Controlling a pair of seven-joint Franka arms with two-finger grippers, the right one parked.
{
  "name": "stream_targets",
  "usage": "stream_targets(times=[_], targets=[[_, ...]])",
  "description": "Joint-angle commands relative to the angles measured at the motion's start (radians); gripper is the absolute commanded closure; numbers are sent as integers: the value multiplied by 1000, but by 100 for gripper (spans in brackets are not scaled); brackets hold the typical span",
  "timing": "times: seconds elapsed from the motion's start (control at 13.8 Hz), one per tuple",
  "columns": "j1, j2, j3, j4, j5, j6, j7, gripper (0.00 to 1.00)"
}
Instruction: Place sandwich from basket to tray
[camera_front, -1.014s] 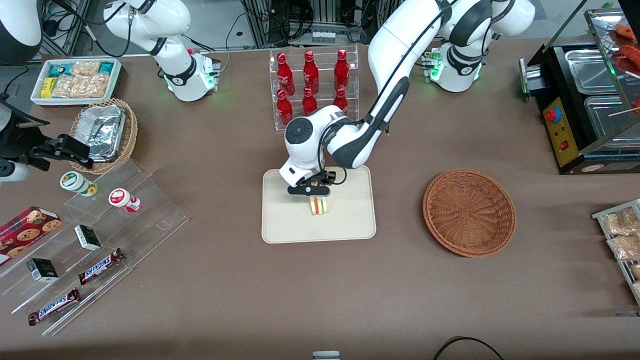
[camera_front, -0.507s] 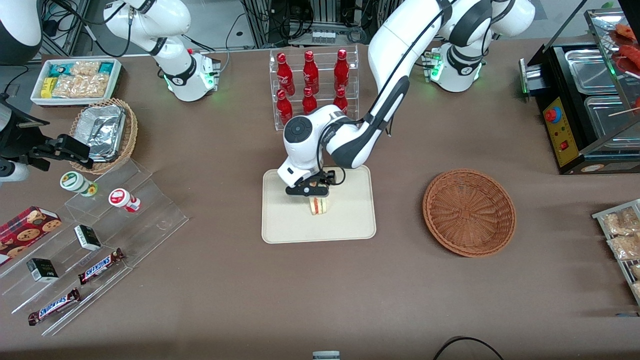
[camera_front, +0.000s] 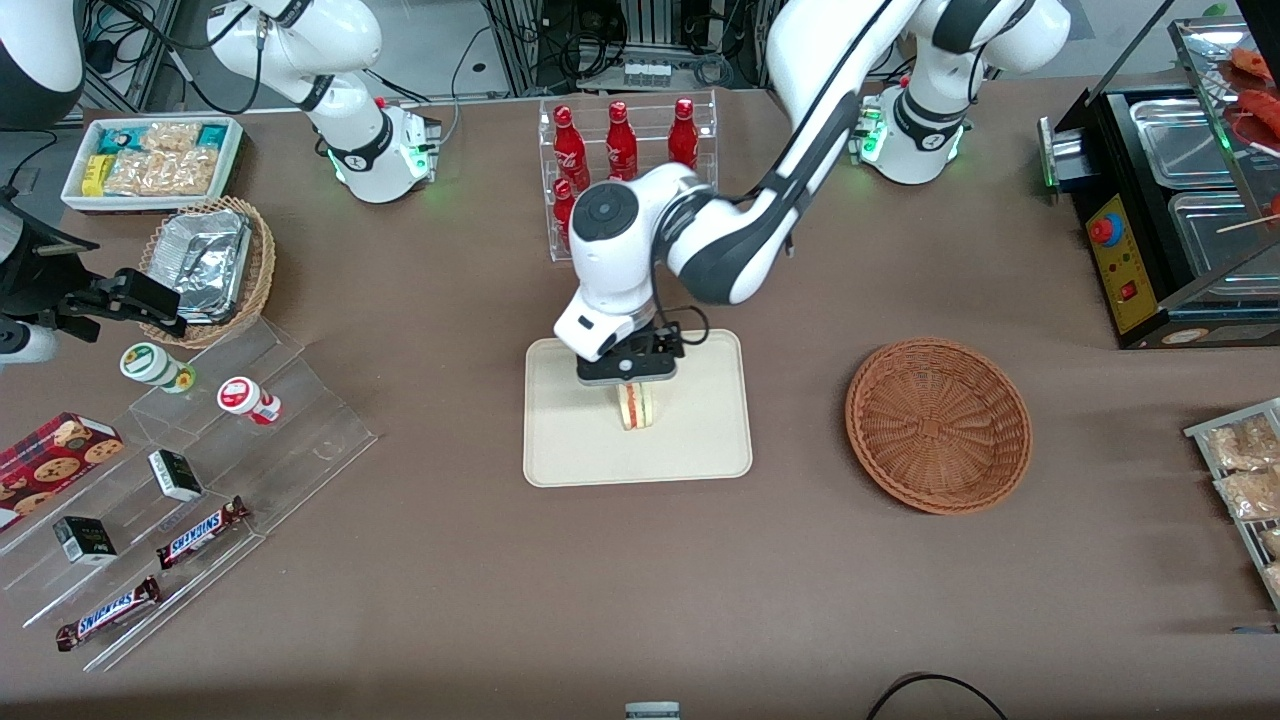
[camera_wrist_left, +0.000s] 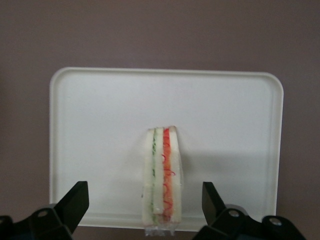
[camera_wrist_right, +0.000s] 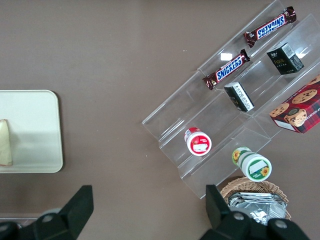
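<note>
On the tray (camera_front: 700, 440), close to its middle, the sandwich (camera_front: 636, 406) stands on edge: a small wedge of pale white bread with a thin green layer and a red layer running side by side between the slices, the bare cream surface of the tray showing all around it. In the left wrist view the sandwich (camera_wrist_left: 162, 177) is wrapped in clear film that shows at its base, and the flat rectangular tray (camera_wrist_left: 100, 125) with its rounded corners and low rim lies on the brown table (camera_wrist_left: 160, 30). The gripper (camera_front: 627, 368) hangs directly above the sandwich, raised clear of it, and its two dark fingers (camera_wrist_left: 75, 200) are spread wide apart, one on either side of the sandwich with a gap to each and touching nothing. The left arm reaches in from the working arm's end of the table, its white forearm bent down over the edge of the tray that is farther from the front camera, the wrist pointing straight down at the tray. The round reddish-brown basket (camera_front: 938, 425) sits on the table well apart from the tray, toward the working arm's end, with nothing in it. A clear rack of red bottles (camera_front: 620, 150) stands farther from the front camera than the tray, partly covered by the arm.
</note>
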Motion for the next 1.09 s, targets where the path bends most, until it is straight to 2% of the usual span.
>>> stream_targets(times=[0.0,0.29,0.58,1.01], targets=[[58,-150,27,-83,-34,-47,-3,0],[162,-305,27,-129,-49,-165,62,0],[341,-436,27,-149,-162,-331,309,0],[562,-617,30,-266,-172,-421,621,0]])
